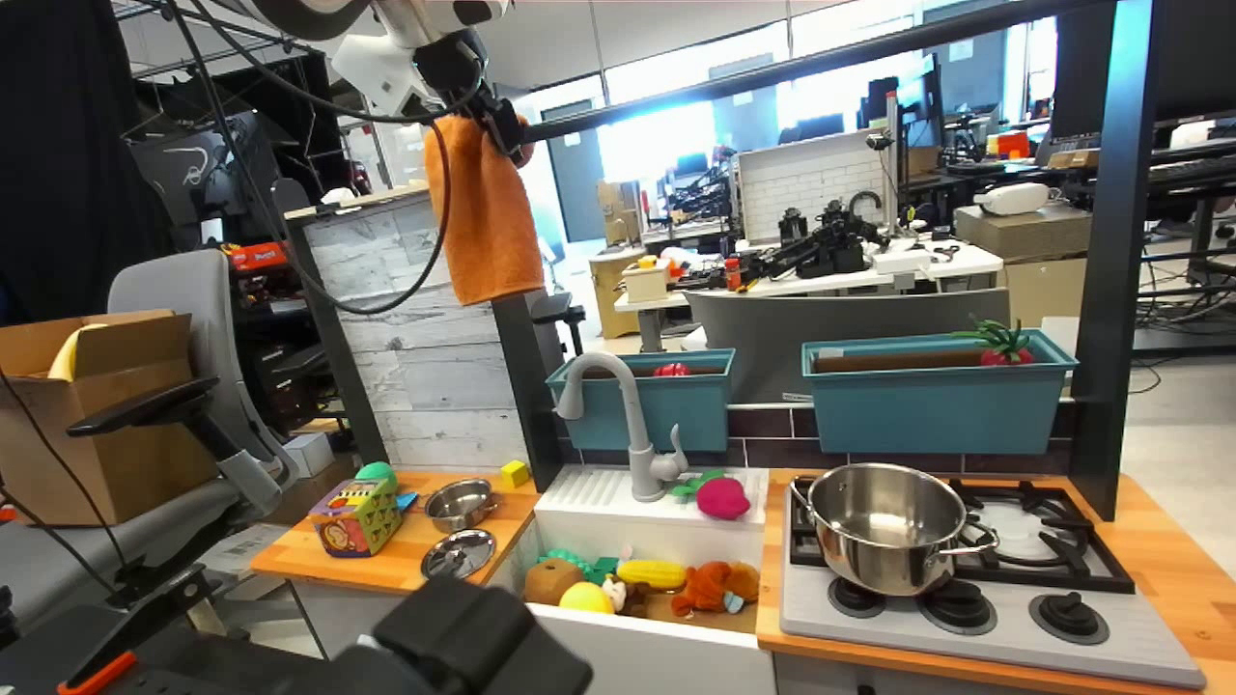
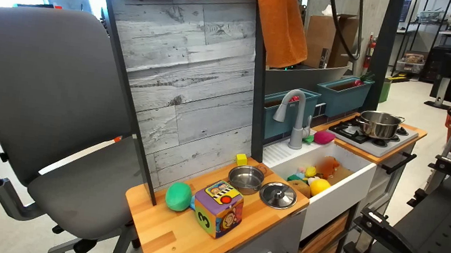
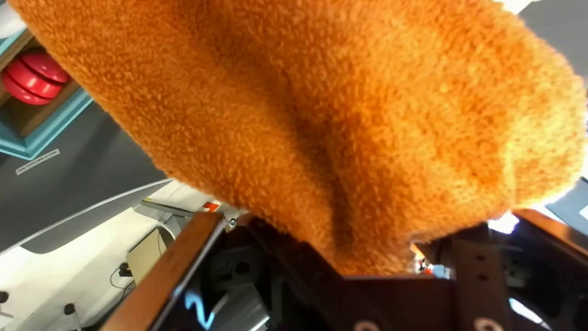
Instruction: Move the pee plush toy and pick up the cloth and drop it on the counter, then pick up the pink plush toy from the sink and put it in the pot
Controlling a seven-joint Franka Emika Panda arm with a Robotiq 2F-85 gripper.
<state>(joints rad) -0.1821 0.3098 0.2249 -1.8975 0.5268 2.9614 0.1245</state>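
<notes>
Cloth (image 1: 488, 227) is held aloft, and it is grasped near its top by the gripper (image 1: 514, 145), the orange folds left dangling well above the worktop (image 2: 163, 245); in both exterior views the lower end is shown hanging free! In the wrist view nearly everything is swamped by the cloth, drawn narrow where it is taken between the jaws. Down on the worktop, the green plush toy (image 2: 178, 196) is parked at the back edge, close to the outer corner, with a picture cube (image 2: 218, 208) set just beside it. Toward the sink-side edge a small metal pan (image 2: 246, 180) is placed, a round lid (image 2: 278, 195) is laid by the front corner there, and a yellow block (image 2: 241, 159) is set by the back edge. Now the pink plush toy (image 1: 723, 498): it is perched on the back ledge of the sink (image 1: 666, 661), at the corner nearest the stove (image 1: 1135, 632), just beside the faucet (image 1: 634, 415). Inside the sink, a crowd is gathered: a yellow ball (image 1: 586, 598) by the front wall, a corn toy (image 1: 652, 575) lying farther back, an orange-red plush (image 1: 705, 587) toward the stove-side wall. And the pot (image 1: 869, 568), it is stood upright on the stove, toward the front edge. Behind it all, a teal planter (image 1: 695, 415) is set at the back edge of the sink and a second planter (image 1: 937, 415) at the back edge of the stove.
</notes>
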